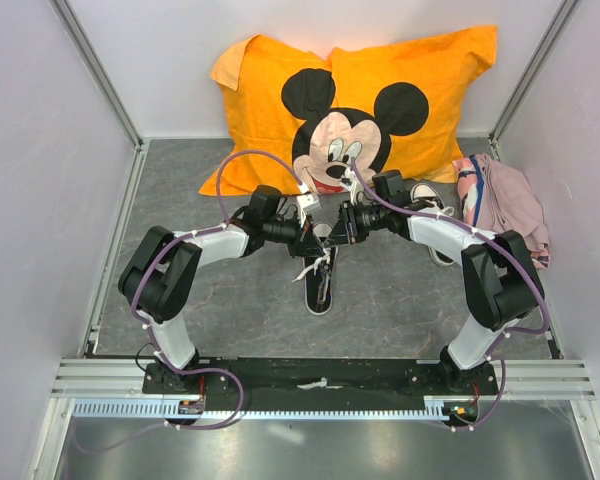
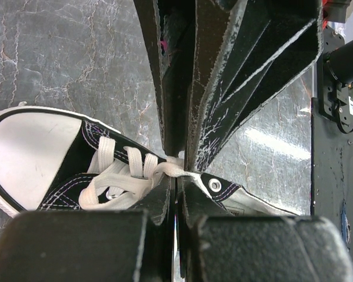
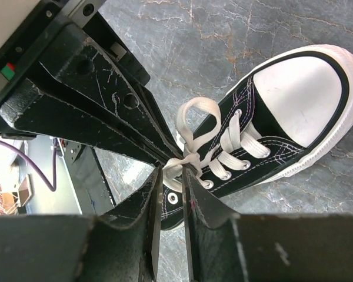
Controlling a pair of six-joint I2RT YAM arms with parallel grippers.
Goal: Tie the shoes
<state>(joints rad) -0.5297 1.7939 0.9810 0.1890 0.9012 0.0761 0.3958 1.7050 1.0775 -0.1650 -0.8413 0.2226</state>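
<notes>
Left arm (image 1: 170,272) and right arm (image 1: 492,280) had white links, black joints and purple cables (image 1: 248,153); fingers (image 2: 241,76) of the left hand (image 2: 175,173) were scratched black.

No lettering or number is legible anywhere; the sole emblem is a Mickey Mouse face (image 1: 332,150) on the orange pillow (image 1: 450,80) at twelve o'clock.

**Black, White and Orange**

We see a black canvas sneaker (image 3: 265,150) with a white toe cap, white sole, white laces (image 3: 188,161) and purplish stitching. The table (image 1: 230,300) is marbled grey. The pillow (image 1: 260,100) is orange, printed with a black-eared cartoon mouse. The cloth (image 1: 515,205) is pink.
</notes>
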